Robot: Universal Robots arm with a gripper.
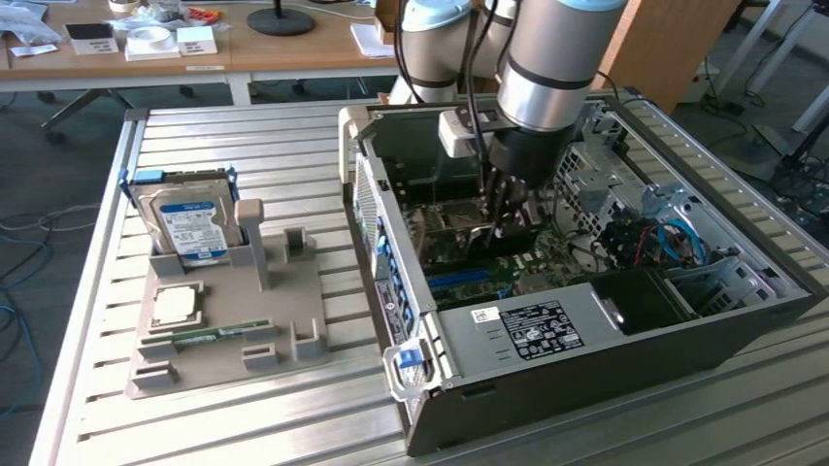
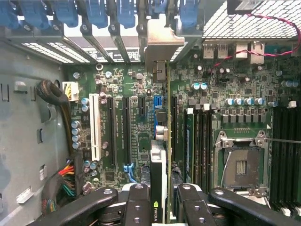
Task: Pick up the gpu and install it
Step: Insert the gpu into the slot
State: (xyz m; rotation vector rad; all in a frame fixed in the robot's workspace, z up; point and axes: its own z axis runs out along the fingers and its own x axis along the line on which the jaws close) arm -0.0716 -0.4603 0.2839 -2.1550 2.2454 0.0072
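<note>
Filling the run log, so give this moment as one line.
end effector: shut on gpu | location: inside computer case, over motherboard | seating: cannot tell

Silver-grey tubular arm [image 1: 550,78], black cables [image 1: 482,39], white wrist box [image 1: 460,133], black fingers [image 2: 138,207] with round screws

The gpu [image 2: 158,165] is black, with a pale grey metal bracket and a green logo on its shroud. The gripper [image 2: 162,195] is matt black. The motherboard [image 2: 136,89] is green and carries black expansion slots and one white slot [image 2: 96,127]. The retaining clips [image 2: 94,12] are blue. The cable bundle [image 2: 68,176] combines red, orange, yellow and black wires. The computer case [image 1: 725,320] is dark grey. The table [image 1: 233,146] is silver with a ribbed pattern. The parts tray [image 1: 259,311] is beige. The hard drive [image 1: 188,225] is silver with a blue-white label.
</note>
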